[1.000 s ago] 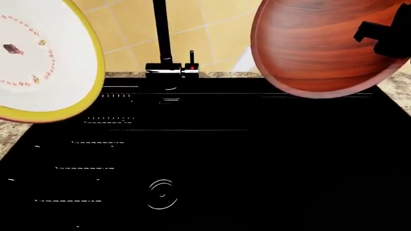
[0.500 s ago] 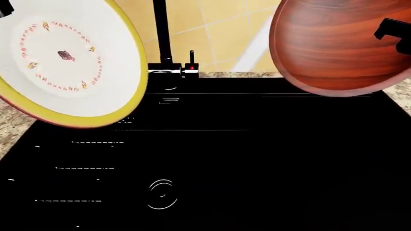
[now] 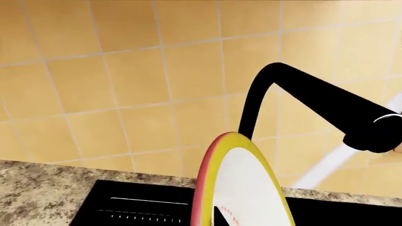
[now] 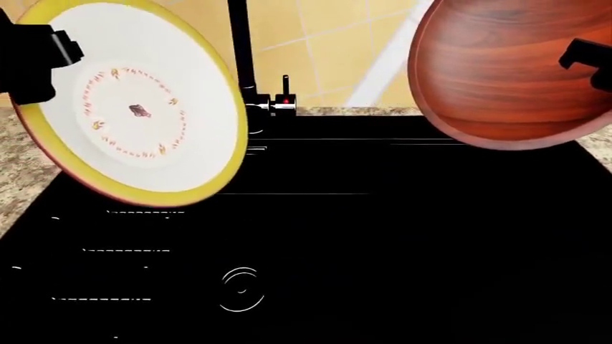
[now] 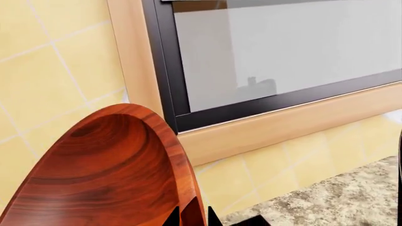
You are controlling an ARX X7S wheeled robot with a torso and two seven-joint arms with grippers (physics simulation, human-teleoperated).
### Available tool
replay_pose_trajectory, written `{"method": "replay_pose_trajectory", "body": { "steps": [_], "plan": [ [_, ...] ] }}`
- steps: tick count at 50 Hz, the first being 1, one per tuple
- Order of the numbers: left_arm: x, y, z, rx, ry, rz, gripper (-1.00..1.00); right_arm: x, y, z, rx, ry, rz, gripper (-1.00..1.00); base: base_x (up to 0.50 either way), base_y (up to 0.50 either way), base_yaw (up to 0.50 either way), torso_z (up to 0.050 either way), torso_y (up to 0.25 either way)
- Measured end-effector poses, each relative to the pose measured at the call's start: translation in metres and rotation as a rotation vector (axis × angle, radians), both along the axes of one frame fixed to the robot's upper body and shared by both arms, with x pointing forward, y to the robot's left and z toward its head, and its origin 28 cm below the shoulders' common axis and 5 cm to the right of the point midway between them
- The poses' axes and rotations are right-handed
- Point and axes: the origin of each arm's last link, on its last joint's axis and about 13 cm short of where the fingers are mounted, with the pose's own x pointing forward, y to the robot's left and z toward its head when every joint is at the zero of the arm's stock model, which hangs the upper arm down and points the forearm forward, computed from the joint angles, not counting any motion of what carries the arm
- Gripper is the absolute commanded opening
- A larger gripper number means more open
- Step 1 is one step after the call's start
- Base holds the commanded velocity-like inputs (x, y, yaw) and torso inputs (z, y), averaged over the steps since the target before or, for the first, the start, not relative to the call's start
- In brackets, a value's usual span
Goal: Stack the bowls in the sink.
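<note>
The white bowl (image 4: 134, 107) with a yellow rim and small red marks hangs tilted above the left side of the black sink (image 4: 383, 236), its inside facing the head camera. My left gripper (image 4: 43, 61) is shut on its left rim. In the left wrist view the bowl (image 3: 248, 188) shows edge-on. The reddish-brown wooden bowl (image 4: 507, 72) hangs tilted above the sink's back right corner. My right gripper (image 4: 588, 61) is shut on its right rim. In the right wrist view the gripper (image 5: 190, 217) straddles the wooden bowl's (image 5: 107, 174) rim.
The tall black faucet (image 4: 241, 50) stands at the sink's back, just right of the white bowl; it also shows in the left wrist view (image 3: 314, 108). A drain ring (image 4: 241, 289) lies in the basin. Speckled granite countertop (image 4: 19, 179) borders the sink. Yellow tiled wall behind.
The white bowl has moved right and tipped more upright, its rim now close to the faucet. The wooden bowl has shifted slightly right.
</note>
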Motion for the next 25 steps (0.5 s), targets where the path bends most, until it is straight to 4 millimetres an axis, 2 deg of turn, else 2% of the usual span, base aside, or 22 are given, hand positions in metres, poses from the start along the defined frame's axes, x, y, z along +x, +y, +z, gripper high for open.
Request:
{"method": "replay_pose_trajectory", "body": {
  "steps": [25],
  "plan": [
    [0.018, -0.008, -0.027, -0.161, 0.039, -0.086, -1.00, 0.001, -0.004, -0.007, 0.023, 0.002, -0.026, -1.00, 0.03, 0.00, 0.00, 0.000, 0.001]
  ]
}}
